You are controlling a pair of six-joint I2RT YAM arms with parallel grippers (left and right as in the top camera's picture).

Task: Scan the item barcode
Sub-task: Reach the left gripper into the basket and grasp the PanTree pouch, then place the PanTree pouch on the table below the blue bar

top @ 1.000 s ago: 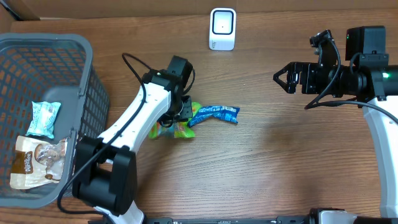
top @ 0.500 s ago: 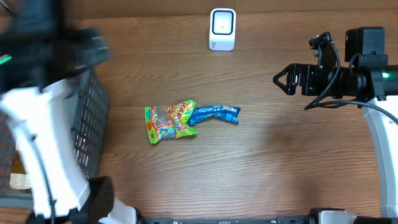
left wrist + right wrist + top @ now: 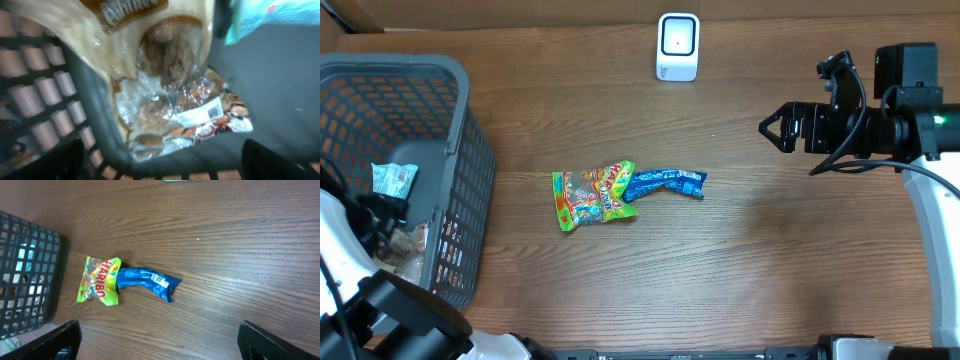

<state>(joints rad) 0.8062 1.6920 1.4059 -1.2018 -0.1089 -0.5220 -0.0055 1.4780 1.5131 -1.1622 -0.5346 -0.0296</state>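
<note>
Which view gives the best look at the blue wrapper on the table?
Right wrist: the blue wrapper lies whole and unobstructed, a white label patch visible on it. Overhead shows it smaller, one end meeting the Haribo bag, label unclear. Left wrist looks into the basket and misses it.

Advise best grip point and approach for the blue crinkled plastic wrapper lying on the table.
Probably the free right end of the blue crinkled plastic wrapper, top-down, from the side of the right end effector, spanning its narrow width. It lies flat and elongated; its left end abuts the green-and-yellow gummy bag, crowding that end. Staying right of the white label should keep it unobscured.
</note>
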